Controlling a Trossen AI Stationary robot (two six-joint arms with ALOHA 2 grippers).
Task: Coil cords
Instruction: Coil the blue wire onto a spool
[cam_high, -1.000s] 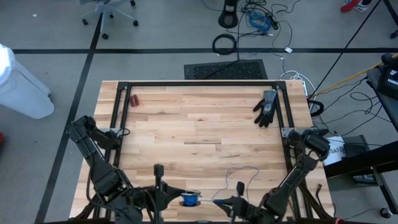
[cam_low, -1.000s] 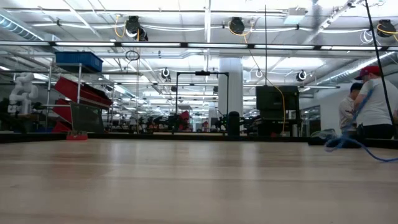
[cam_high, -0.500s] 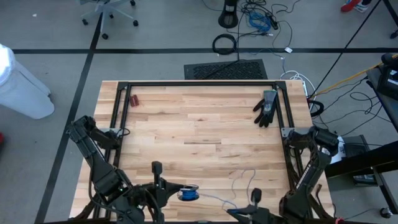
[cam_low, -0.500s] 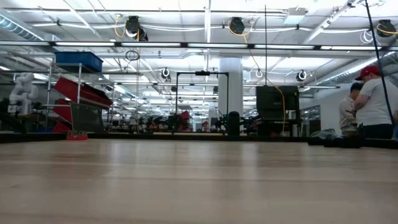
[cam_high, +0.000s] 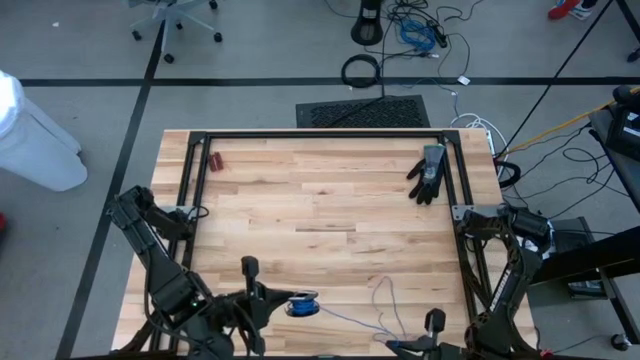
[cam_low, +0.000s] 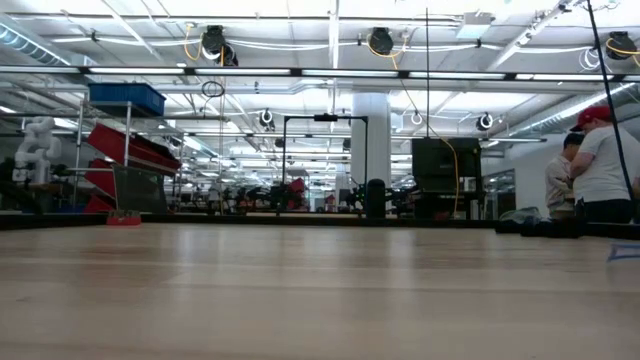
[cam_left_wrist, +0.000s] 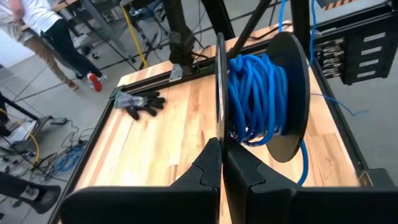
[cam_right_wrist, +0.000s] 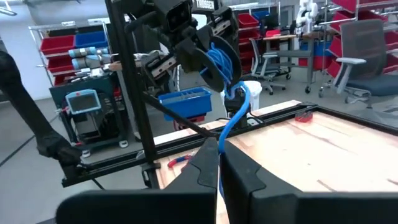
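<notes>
Left gripper: your left gripper (cam_left_wrist: 221, 163) is held high over the near edge of the table, about 7 o'clock from the middle. Its fingers are pinched together on the thin rim of a black spool (cam_left_wrist: 283, 93).
Spool: it holds the blue cord (cam_left_wrist: 255, 93), wound round and round. From above you see it as a blue spot (cam_high: 303, 307) just beside the left gripper (cam_high: 262, 305).
Loose cord: a thin line of cord (cam_high: 385, 300) runs from the spool across the wood toward 5 o'clock, with a small loop in it.
Right gripper: your right gripper (cam_right_wrist: 219, 163) sits at the near edge, about 5 o'clock. Its fingers are squeezed on the blue cord (cam_right_wrist: 233, 121), which goes up to the spool.
Glove: a black glove (cam_high: 428, 173) lies flat near 2 o'clock, well apart from both arms.
Red tool: a small red thing (cam_high: 216, 160) lies near 10 o'clock.
Table: light wood (cam_high: 320, 200) with a black frame.
People: two stand beyond the table.
</notes>
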